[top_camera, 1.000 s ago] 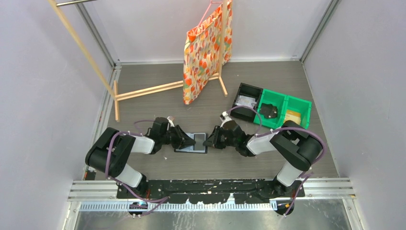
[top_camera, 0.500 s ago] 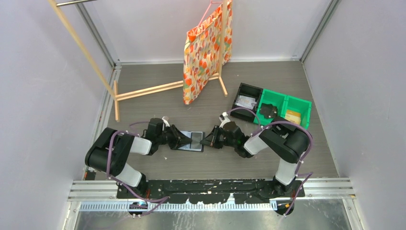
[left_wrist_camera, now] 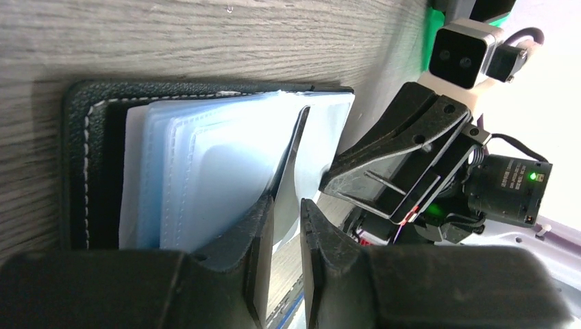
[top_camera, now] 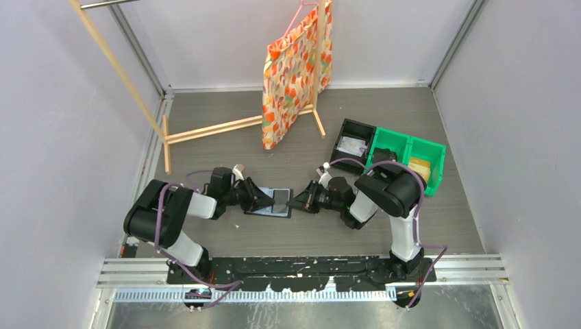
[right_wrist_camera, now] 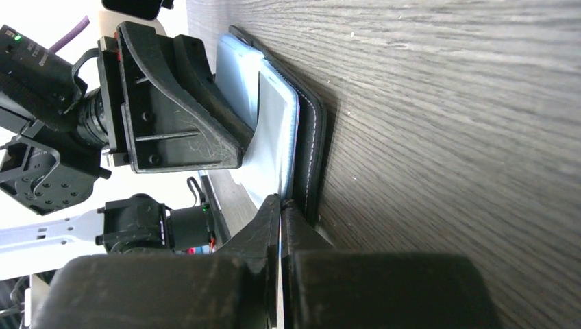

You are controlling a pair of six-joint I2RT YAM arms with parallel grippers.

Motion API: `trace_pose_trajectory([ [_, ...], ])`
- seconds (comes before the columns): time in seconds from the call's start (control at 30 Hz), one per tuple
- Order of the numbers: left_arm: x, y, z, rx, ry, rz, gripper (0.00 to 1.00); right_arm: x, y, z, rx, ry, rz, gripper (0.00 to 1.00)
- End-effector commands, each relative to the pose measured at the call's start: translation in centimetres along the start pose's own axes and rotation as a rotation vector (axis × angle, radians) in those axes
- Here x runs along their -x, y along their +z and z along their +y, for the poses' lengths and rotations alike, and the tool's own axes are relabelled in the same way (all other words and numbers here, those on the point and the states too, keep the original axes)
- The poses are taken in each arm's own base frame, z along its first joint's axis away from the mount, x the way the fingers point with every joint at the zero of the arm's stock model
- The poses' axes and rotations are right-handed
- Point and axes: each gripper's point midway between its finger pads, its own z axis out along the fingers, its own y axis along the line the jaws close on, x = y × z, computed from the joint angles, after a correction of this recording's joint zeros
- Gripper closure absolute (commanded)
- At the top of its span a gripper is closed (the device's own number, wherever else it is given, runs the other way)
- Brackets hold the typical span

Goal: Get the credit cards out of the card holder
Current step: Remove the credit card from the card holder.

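card holder (top_camera: 275,203): lies open on the table (top_camera: 226,140), pale leaves up, between the two arms | left fingers (left_wrist_camera: 255,233): nearly together, at the leaves of the holder | right fingers (right_wrist_camera: 268,229): pressed together at the holder's opposite edge; can't tell whether they pinch anything

Blk card holder (top_camera: 268,205) open, flat

Card holder (top_camera: 277,204): left fingers (top_camera: 259,198) and right fingers (top_camera: 299,202) block both ends; open table (top_camera: 274,236) along near and far sides.
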Motion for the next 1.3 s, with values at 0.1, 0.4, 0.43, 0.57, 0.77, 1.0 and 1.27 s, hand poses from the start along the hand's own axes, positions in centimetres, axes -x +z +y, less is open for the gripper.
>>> trace_pose_trajectory([
  [0.1, -0.2, -0.1, -1.2, -0.068, 0.04, 0.039, 0.79, -1.6, -0.4, -0.3, 0.005, 0.002, 0.071, 0.99],
  [0.4, -0.3, 0.3, -0.7, -0.079, 0.003, 0.038, 0.81, -1.3, -0.9, 0.3, 0.022, 0.038, 0.054, 0.75],
  [0.43, -0.3, 0.3, -0.7, -0.078, 0.001, 0.039, 0.81, -1.0, -0.9, 1.1, 0.058, 0.051, 0.044, 0.73],
  [0.57, -0.2, 0.3, -0.6, -0.074, -0.002, 0.036, 0.81, -0.5, -0.8, 2.6, 0.134, 0.116, 0.026, 0.7],
  [0.77, -0.2, 0.3, -0.5, -0.071, -0.006, 0.035, 0.8, 0.0, -0.4, 2.6, 0.132, 0.115, 0.009, 0.77],
  [1.0, -0.2, 0.2, -0.5, -0.07, -0.01, 0.034, 0.8, 0.1, -0.1, 2.3, 0.13, 0.118, 0.004, 0.87],
  [1.27, 0.4, -0.3, 0.0, -0.067, -0.023, 0.036, 0.74, -0.4, -0.3, 3.1, 0.164, 0.058, 0.041, 0.99],
])
